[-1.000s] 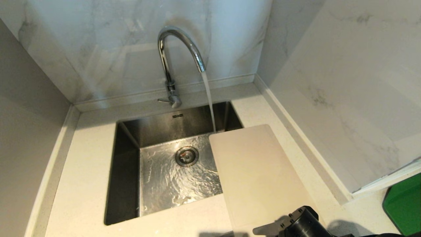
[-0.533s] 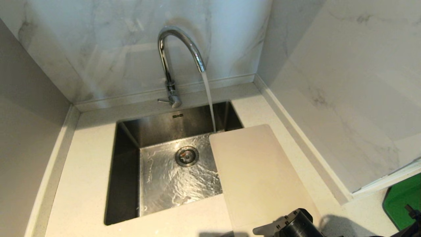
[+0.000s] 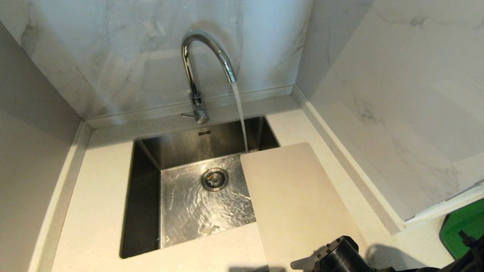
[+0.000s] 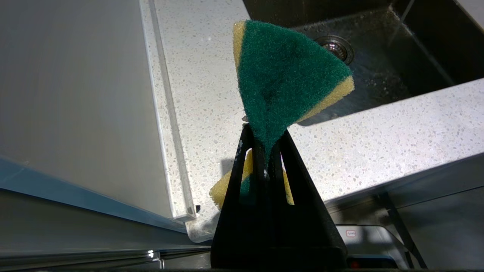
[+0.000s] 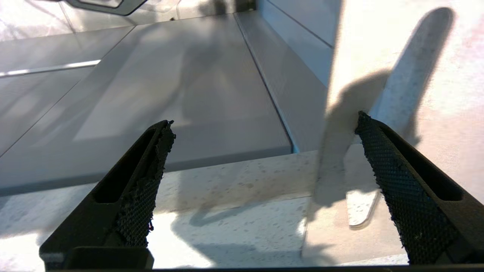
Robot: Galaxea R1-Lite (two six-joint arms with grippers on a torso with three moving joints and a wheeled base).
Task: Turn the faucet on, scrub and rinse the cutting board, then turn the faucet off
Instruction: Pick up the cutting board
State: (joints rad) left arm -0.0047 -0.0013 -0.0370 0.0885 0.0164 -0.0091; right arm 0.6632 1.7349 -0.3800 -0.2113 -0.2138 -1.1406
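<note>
The chrome faucet [image 3: 206,56] is running, and its stream [image 3: 240,117] falls into the steel sink [image 3: 211,140]. The beige cutting board [image 3: 298,200] lies flat on the right counter, its left edge hanging over the sink. My right gripper [image 5: 264,122] stands open low over the board's near end [image 5: 336,241], with one finger [image 5: 397,173] above the handle slot [image 5: 408,94] and nothing held. In the head view only a black part of the right arm [image 3: 340,255] shows at the bottom edge. My left gripper [image 4: 264,143] is shut on a green-and-yellow sponge [image 4: 283,75], parked near the counter's front left.
Marble-look walls [image 3: 397,94] close in the back and right of the speckled counter [image 3: 94,211]. A green object [image 3: 463,230] sits at the far right. The drain [image 3: 214,179] lies mid-sink under rippling water.
The right arm has shifted slightly lower and left at the bottom edge, and a black piece of it now shows before the green object. Water keeps running; the board has not moved.
</note>
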